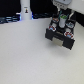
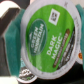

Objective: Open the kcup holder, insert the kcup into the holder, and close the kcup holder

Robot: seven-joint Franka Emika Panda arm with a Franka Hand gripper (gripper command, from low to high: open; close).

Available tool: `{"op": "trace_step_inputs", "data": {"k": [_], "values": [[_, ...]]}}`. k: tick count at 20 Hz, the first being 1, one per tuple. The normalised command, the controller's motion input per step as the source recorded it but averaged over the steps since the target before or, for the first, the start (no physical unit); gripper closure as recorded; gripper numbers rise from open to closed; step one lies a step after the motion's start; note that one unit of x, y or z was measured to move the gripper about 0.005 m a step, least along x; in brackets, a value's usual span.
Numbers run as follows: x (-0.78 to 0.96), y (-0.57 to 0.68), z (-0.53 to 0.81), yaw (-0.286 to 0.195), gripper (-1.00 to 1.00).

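The kcup (image 2: 47, 37) fills the wrist view: a round pod with a bright green lid and whitish rim, tilted and very close to the camera. It looks held between my fingers, whose teal pads show on both sides. In the exterior view my gripper (image 1: 62, 18) hangs straight down over the kcup holder (image 1: 53, 34), a black boxy unit at the exterior view's right. Its tray (image 1: 66, 44) of round slots is pulled out toward the front, with red-lidded and dark-lidded pods in it. Another pod's rim (image 2: 25, 76) shows just beside the kcup.
The holder stands on a white table (image 1: 25, 57). A white upright object (image 1: 23, 10) and dark equipment with blue light stand along the back at the exterior view's left.
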Motion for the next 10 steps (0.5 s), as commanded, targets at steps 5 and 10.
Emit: {"op": "trace_step_inputs", "data": {"k": [5, 10], "values": [[0.04, -0.14, -0.26, -0.034, 1.00], [-0.02, -0.20, -0.09, 0.000, 1.00]]}}
